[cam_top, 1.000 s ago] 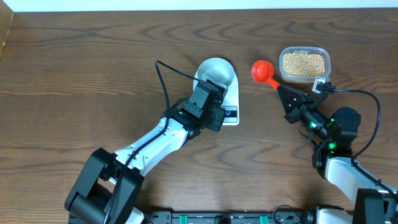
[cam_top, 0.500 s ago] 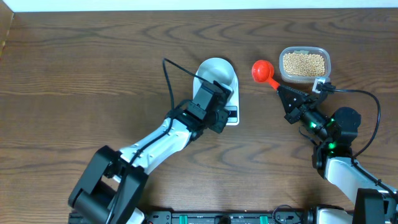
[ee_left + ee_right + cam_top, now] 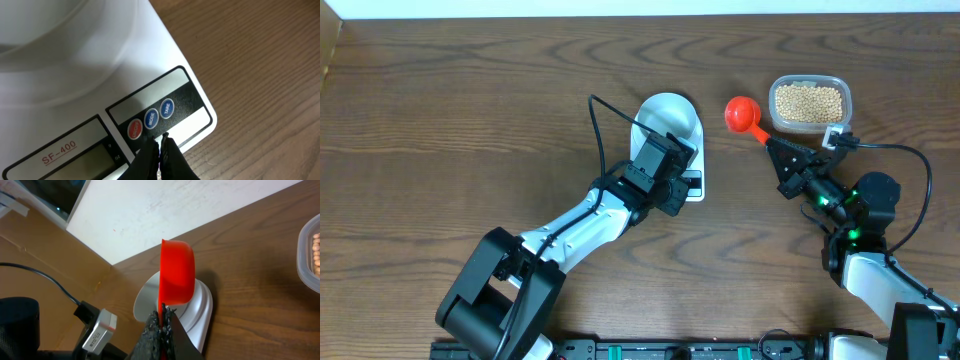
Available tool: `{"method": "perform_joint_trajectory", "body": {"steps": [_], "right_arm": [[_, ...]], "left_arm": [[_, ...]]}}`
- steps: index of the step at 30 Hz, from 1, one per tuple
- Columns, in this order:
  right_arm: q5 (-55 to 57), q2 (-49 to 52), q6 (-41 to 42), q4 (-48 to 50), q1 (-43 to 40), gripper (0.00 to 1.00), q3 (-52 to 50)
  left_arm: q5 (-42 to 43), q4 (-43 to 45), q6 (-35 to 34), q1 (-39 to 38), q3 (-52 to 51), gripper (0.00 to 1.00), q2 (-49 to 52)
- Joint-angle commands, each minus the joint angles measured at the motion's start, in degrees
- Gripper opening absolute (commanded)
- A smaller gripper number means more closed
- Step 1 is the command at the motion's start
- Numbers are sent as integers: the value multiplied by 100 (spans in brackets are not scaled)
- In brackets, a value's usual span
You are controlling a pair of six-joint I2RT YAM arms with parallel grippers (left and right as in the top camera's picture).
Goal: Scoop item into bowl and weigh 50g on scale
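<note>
Your left jaws are pinched fully together with nothing in them. Their tips sit at the front edge of the white flat rectangular digital kitchen scale (image 3: 165, 65), just in front of its row of round buttons (image 3: 151, 118). I cannot tell whether they touch the panel. A button like that probably needs only a light, straight dab, because a hard push could skate the scale across the dark wooden worktop (image 3: 470, 120).

The small round white bowl (image 3: 670, 118) sits on the scale's platform, and no beans show in it. It looks light and smooth and would likely slide easily, so leave it alone. If you must move it, take it by the rim.

Just right of the scale, your right jaws are closed on the thin handle of the red plastic scoop (image 3: 742, 113). Its cup lies between the scale and the clear rounded-rectangular plastic tub (image 3: 809, 124), and nothing shows inside it. The scoop looks stiff, but held that far back the cup can easily tip, so keep it level.

Furthest right of the scale, the small round tan-yellow beans (image 3: 808, 100) fill the tub. They look hard, light and free-rolling, so they will likely bounce and scatter. Don't pinch them. Dig shallow, lift slowly and pour low over the bowl.
</note>
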Motion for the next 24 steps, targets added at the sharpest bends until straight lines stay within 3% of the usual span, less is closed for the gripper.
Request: {"method": "perform_joint_trajectory", "body": {"steps": [1, 24], "right_arm": [[46, 17, -9, 20, -22, 1, 81], [48, 17, -7, 20, -22, 1, 81]], "left_arm": [[48, 48, 83, 0, 136, 7, 59], [57, 354, 81, 173, 136, 7, 345]]}}
